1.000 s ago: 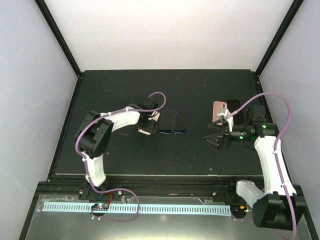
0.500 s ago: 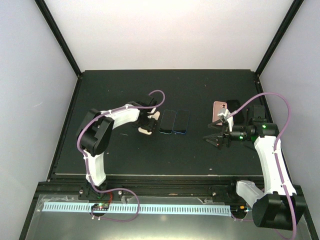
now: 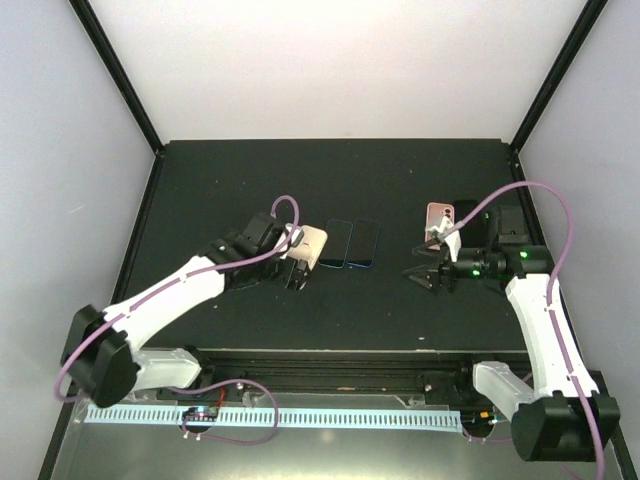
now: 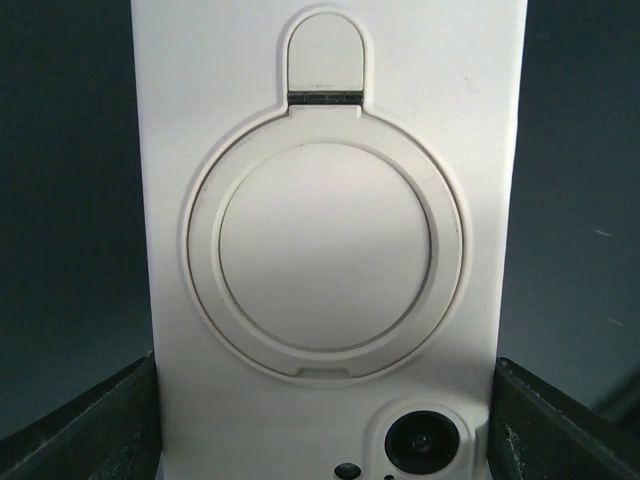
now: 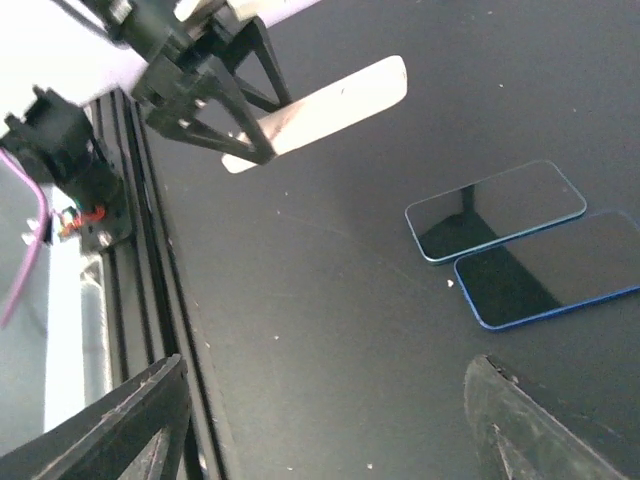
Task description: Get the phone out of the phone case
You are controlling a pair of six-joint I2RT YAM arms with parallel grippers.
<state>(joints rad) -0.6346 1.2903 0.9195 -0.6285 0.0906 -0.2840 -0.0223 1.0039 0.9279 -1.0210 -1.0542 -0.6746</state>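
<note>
Left wrist view is showing my left tool [image 3: 296, 266] clenching the white phone case [image 4: 325, 250] across its long edges, with the phone [image 4: 421, 444] inside and its lens peeking through the cutout. I am holding it just off the bench [image 3: 200, 180], at 9 o'clock of the pair of bare phones [image 3: 337, 243]. My right tool [image 3: 424, 272] is hanging released and empty at their 3 o'clock. As I judge it, the right tool should be catching the case lip at the free end and peeling while the left is bracing. Compared with a second ago, my left arm is drawn back with its elbow up and the case is sitting nearer the bare phones.
</note>
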